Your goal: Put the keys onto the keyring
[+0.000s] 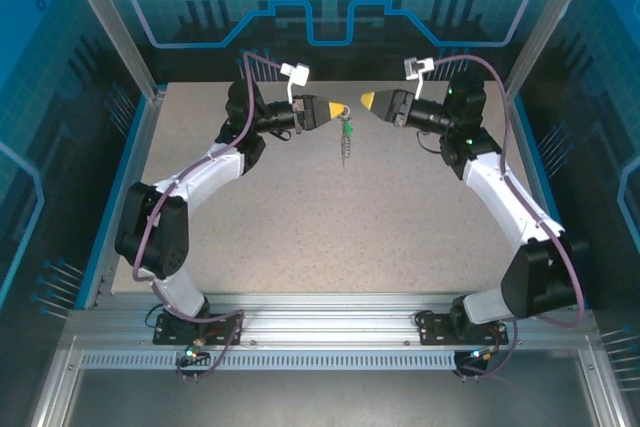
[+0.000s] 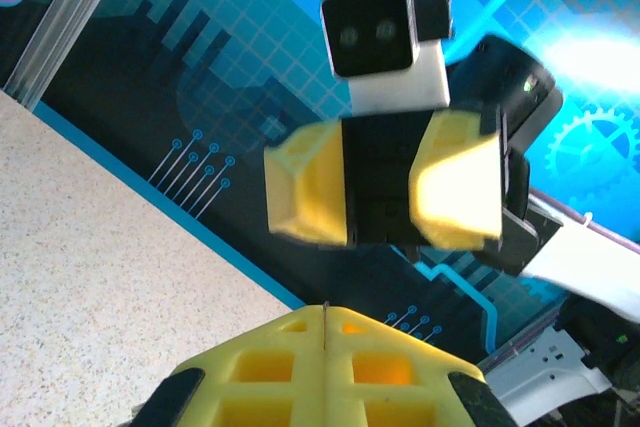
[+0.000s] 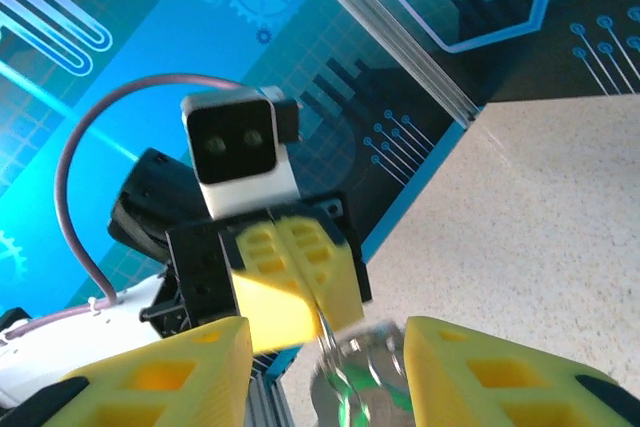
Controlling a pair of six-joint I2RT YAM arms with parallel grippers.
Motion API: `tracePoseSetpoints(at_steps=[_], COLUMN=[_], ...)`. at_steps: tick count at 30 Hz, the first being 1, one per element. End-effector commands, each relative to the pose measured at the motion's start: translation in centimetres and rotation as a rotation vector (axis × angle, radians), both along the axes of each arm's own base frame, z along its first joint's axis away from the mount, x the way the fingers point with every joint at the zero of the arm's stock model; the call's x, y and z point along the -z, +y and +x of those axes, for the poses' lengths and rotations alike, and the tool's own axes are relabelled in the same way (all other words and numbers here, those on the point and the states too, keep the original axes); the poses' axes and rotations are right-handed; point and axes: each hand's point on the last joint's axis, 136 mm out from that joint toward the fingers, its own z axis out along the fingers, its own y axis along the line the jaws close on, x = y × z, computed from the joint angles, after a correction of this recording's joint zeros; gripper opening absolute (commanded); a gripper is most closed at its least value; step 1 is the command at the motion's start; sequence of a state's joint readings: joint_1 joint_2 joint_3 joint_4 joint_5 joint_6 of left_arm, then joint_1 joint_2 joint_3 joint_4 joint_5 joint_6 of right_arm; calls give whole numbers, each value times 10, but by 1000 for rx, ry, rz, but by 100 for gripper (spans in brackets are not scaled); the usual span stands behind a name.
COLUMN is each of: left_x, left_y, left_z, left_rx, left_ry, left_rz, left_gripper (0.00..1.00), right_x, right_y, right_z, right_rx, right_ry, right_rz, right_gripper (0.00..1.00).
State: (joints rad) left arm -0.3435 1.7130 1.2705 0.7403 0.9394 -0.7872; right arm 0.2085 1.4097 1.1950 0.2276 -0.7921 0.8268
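Note:
My left gripper (image 1: 338, 107) is held above the table's far middle and is shut on the keyring (image 1: 346, 115). A thin edge of the keyring shows between its yellow fingertips (image 2: 300, 332). The green-headed key (image 1: 347, 131) and a short beaded chain (image 1: 345, 153) hang below the ring. My right gripper (image 1: 366, 100) faces the left one from the right, a small gap away, open and with nothing in it. In the right wrist view the blurred keyring (image 3: 345, 367) and green key (image 3: 375, 402) hang low between my spread yellow fingers (image 3: 190, 362), touching neither.
The speckled beige table (image 1: 330, 237) lies beneath both arms. Blue walls and metal frame posts (image 1: 110, 17) ring it. A rail (image 1: 330, 332) with both arm bases runs along the near edge.

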Motion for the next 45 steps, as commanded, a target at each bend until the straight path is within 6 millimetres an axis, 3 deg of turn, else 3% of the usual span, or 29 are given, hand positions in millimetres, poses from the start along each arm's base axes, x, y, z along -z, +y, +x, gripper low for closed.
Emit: tracePoseSetpoints(at_steps=[1,8,16,37,41,45], left_x=[-34,-36,-34,-32,-32,-34], left_y=[7,11,10,4,3,4], left_z=[-14,-17,-20,-20,-20,-21], left_rx=[-33,-84,-99,-97,-99,-106], left_ry=[-93,-87,-77,-68,-69,-75], left_rz=[-52,-69,-72,-64,-63,-60], left_gripper=[0,0,0,0,0,0], right_x=[13,37,42,31,36,43], right_y=[-5,4,14,42,46,48], right_z=[-6,-35,-51,-34,-29,-29], right_rx=[91,188,284,257,249,233], right_ry=[5,-27,-119,-174,-169,-163], right_rz=[-3,-81,-217,-257,-271,-284], right_gripper=[47,48,52,52,49,30])
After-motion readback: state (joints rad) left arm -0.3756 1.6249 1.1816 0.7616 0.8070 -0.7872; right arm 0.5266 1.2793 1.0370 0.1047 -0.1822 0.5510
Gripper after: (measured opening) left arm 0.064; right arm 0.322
